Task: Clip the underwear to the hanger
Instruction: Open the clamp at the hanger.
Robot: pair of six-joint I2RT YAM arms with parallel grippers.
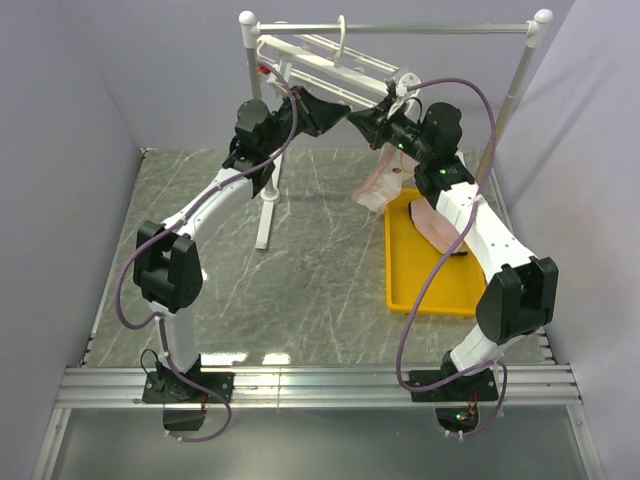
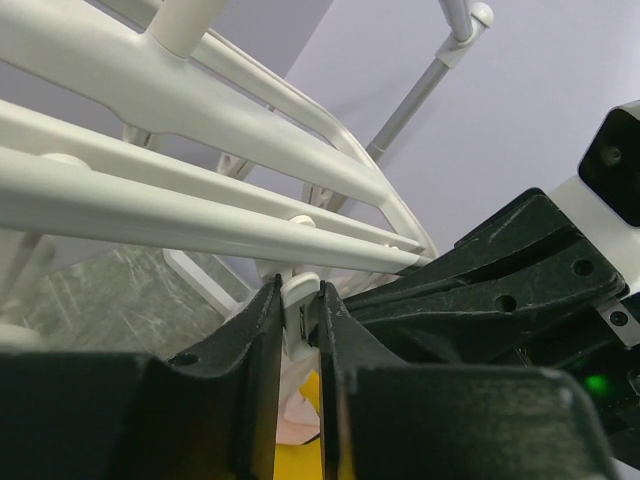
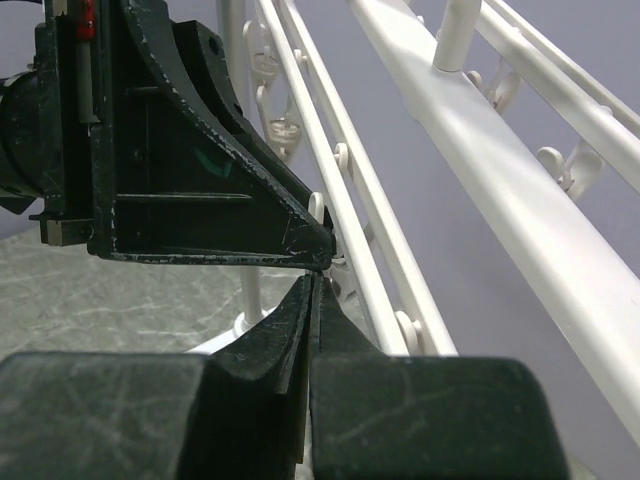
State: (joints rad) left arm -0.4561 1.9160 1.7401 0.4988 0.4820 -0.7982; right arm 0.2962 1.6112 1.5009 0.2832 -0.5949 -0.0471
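The left gripper (image 2: 298, 318) pinches a small white plastic clip (image 2: 300, 290) on the white plastic bar hanger (image 1: 320, 60), with its jaws almost closed. The right gripper (image 3: 312, 290) is squeezed tight shut. The soft pale pink underwear (image 1: 380, 185) hangs from it, just under the clip, near the yellow plastic tray (image 1: 400, 275).

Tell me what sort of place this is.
Probably a robot lab cell: two arms mounted at a table's edge, bare walls close around, and a hanger on a rail as a prop.
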